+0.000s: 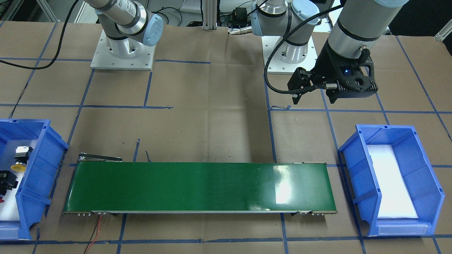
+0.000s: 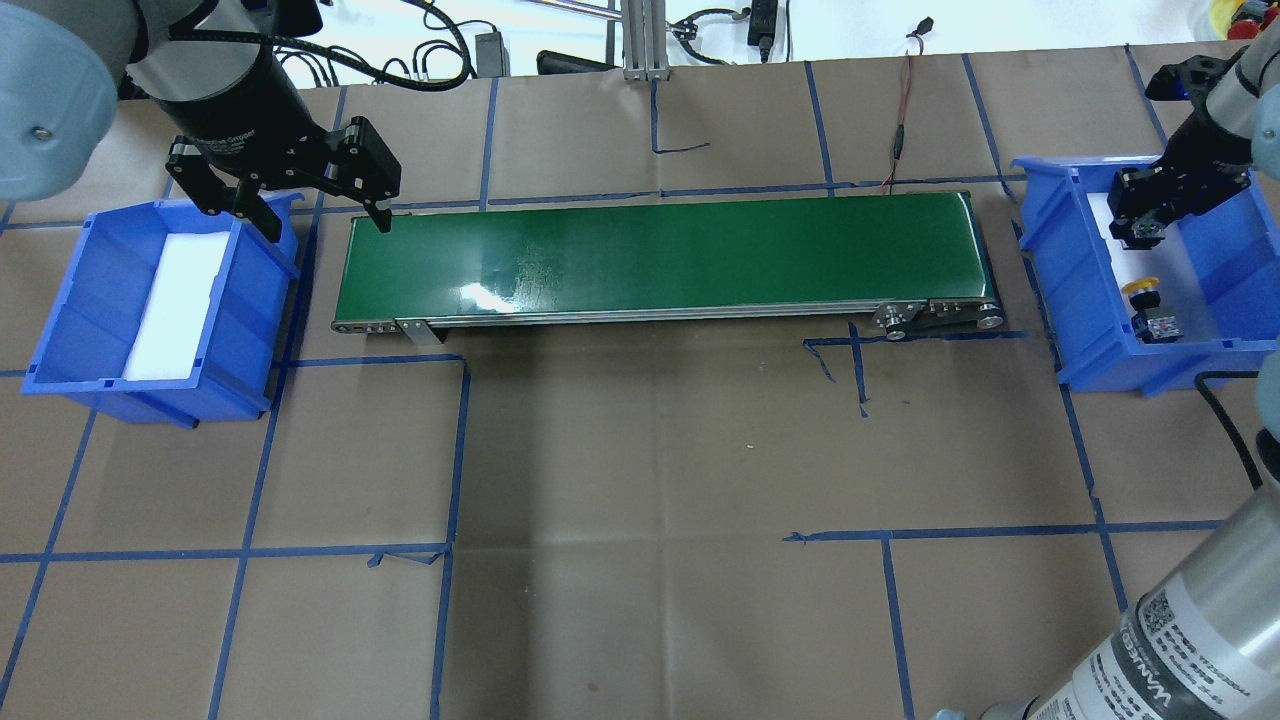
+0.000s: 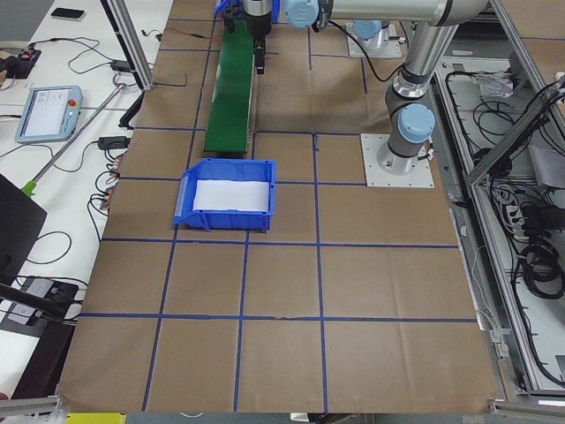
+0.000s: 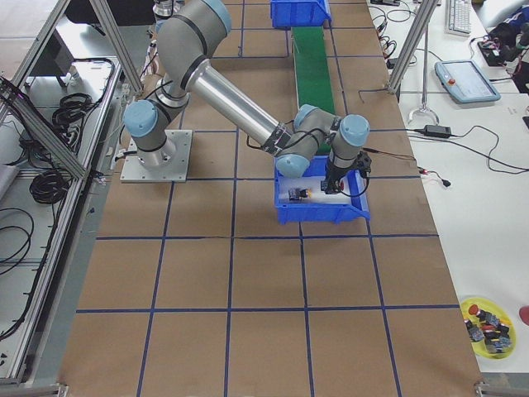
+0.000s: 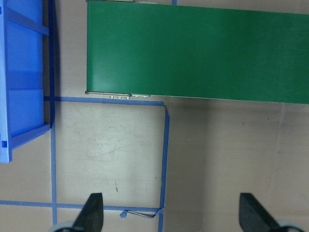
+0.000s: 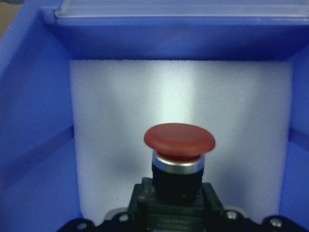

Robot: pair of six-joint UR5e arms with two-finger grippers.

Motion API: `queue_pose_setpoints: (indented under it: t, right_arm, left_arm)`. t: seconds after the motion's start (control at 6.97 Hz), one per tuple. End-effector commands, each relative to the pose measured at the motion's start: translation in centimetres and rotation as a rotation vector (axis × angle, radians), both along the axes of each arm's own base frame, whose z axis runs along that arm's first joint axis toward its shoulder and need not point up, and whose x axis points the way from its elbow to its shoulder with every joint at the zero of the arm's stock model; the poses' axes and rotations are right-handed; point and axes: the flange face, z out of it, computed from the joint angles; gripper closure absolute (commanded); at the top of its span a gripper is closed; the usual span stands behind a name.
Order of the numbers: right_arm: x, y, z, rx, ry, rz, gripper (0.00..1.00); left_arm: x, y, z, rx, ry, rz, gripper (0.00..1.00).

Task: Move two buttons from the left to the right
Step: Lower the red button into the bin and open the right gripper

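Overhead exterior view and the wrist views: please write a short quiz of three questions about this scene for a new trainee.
1. True or false: the left gripper hangs open and empty near the end of the conveyor belt.
2. Where does the yellow button lie?
A. in the blue bin that the right gripper reaches into
B. on the belt
C. in the bin beside the left gripper
3. Fill in: the right wrist view shows the second button close up; its cap is ___.
Key: 1 true; 2 A; 3 red.
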Motion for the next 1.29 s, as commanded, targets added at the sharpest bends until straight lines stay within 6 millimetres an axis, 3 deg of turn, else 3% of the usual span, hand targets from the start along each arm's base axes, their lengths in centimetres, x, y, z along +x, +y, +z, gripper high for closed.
queue_pose_setpoints:
  t: [0.0,0.29,0.43,0.57,0.86,1.15]
  right_arm:
    - [-0.2,-0.2,-1.7,0.021,-0.010,-0.001,0.89]
    - [-0.6,-1.0,-2.1,-0.021,0.008,0.001,0.46]
    - [-0.7,-1.2,-1.9,-0.035,0.016,0.002,0.15]
    - [-0.6,-1.2,-2.0,-0.035,0.012,0.002,0.06]
    - [-0.6,-1.4,-0.5,-0.054,0.028,0.002,0.05]
    - [0.0,-1.3,6.3,-0.137,0.078,0.005,0.01]
  left_arm:
    - [0.0,0.0,0.0,-0.001,0.000,-0.009,0.00]
    - [0.0,0.0,0.1,-0.002,0.001,-0.009,0.00]
    - [0.0,-0.1,0.0,-0.001,0.001,-0.009,0.00]
    - [0.0,0.0,0.2,-0.004,0.001,-0.009,0.00]
    - [0.0,0.0,0.2,-0.004,0.001,-0.009,0.00]
    - [0.0,-0.1,0.1,-0.004,0.001,-0.007,0.00]
